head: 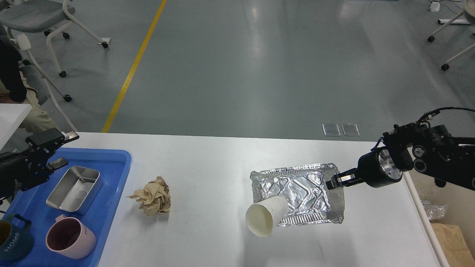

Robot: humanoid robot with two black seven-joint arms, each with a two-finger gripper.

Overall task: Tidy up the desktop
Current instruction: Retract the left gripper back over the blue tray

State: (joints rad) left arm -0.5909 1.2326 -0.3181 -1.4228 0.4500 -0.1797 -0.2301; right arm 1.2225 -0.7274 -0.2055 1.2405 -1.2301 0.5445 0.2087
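The desktop (207, 163) — white, smooth, round-cornered, level

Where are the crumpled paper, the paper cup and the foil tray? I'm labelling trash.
crumpled paper (152, 196), head view, middle of the wad
paper cup (259, 220), head view, open mouth
foil tray (297, 185), head view, bare floor

Right arm (438, 155): black housings, blocky joint sections, round silver bolt heads on side. Wrist: black cylinder with bright silver metal face, small screws in it. Thin black cable loops above forearm; short blue wire near wrist. Right gripper (331, 183): slim black fingers, silver insert. Left arm (15, 172): matte black, angular. Left gripper (55, 148): boxy black block, pale grey fingertips.
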